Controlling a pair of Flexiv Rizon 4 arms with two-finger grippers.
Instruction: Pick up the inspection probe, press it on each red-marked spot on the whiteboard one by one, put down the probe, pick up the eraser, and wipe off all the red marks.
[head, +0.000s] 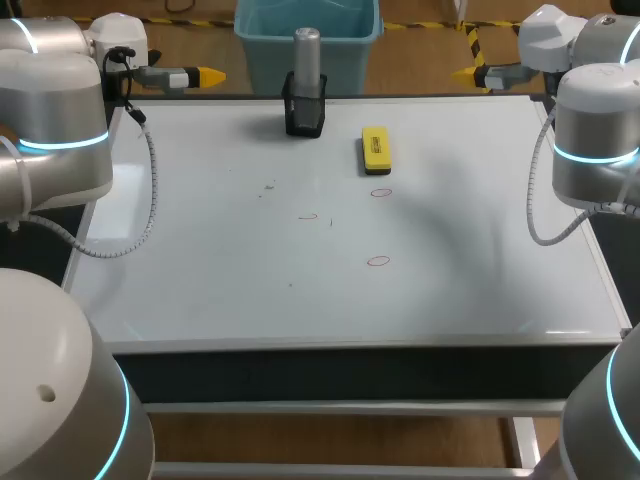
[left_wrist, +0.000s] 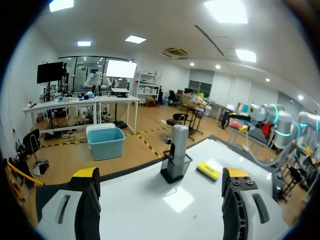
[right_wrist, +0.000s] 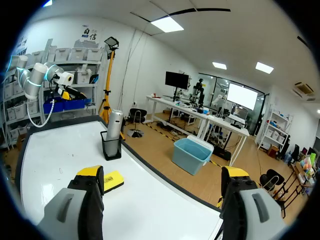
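Head view: inspection probe (head: 307, 58), grey cylinder, upright in black holder (head: 305, 118) at far edge of whiteboard (head: 200, 290); untouched. Holder contents: probe only, as far as visible. Yellow eraser (head: 376, 150) flat on board, near holder, on right arm's side. Three red marks (head: 381, 192) mid-board, unwiped.

Left gripper (head: 208, 75) and right gripper (head: 468, 73) at far corners, well apart from probe. Wrist views: both spread wide, nothing held.

Judgement: first step, pick-up not begun. Next move calls for one gripper over holder, grip on exposed probe top, straight lift clear of holder.
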